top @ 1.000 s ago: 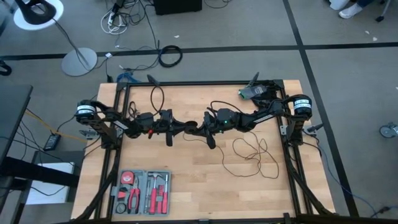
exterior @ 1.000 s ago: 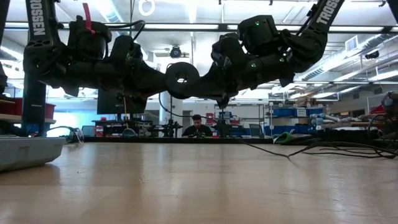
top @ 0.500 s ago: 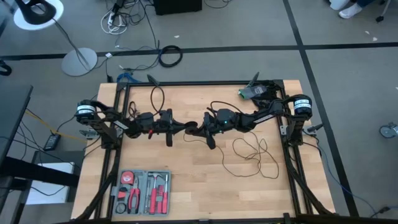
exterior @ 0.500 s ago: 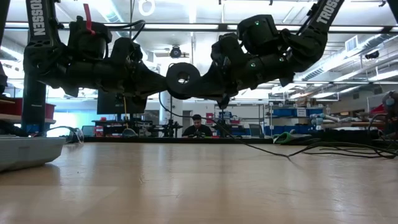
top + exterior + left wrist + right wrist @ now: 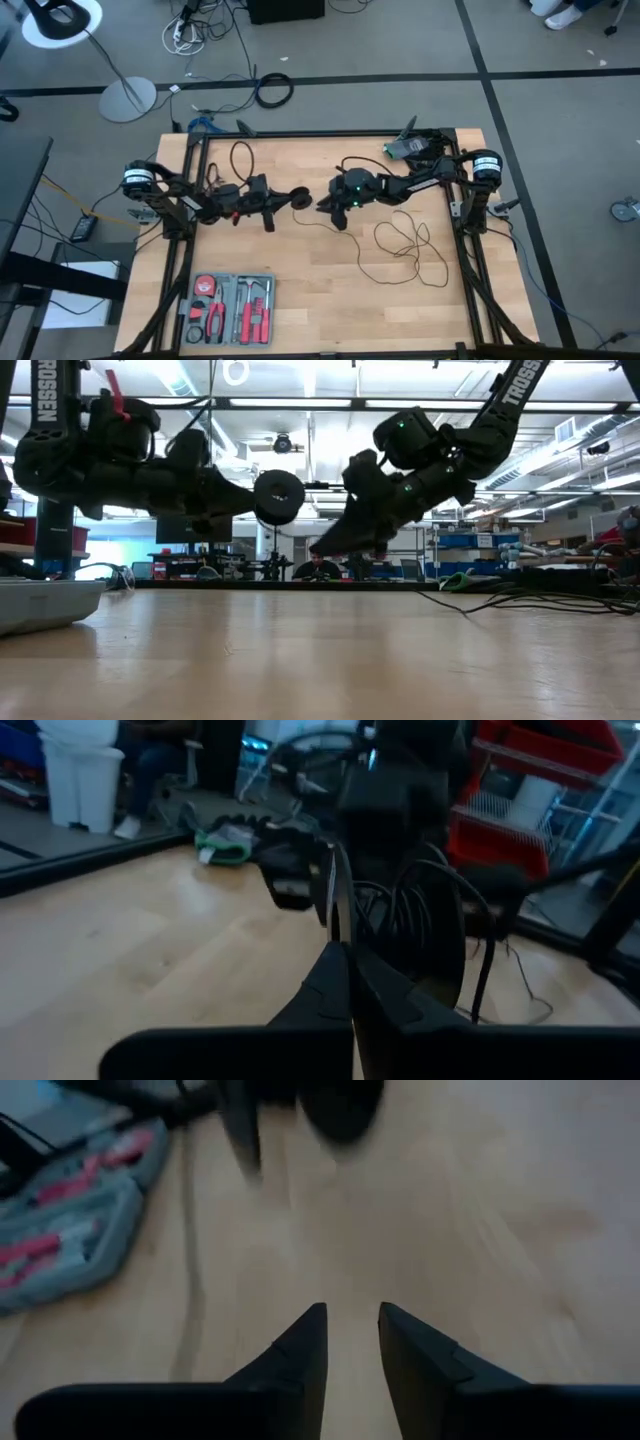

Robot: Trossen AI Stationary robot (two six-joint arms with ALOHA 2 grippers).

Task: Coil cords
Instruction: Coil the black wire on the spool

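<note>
Left gripper is clamping the puck mid-air above table centre; right gripper is sitting beside it, fingers parted and empty. Cord is lying in loose loops right of centre. Right should be regrasping the trailing wire near the puck, keeping slack even.

overhead view, level tabletop view, two wrist views

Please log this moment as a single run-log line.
left gripper: shut on round black puck, lifted | right gripper: open, empty, beside it | thin black wire: loose loops on wooden table
</note>
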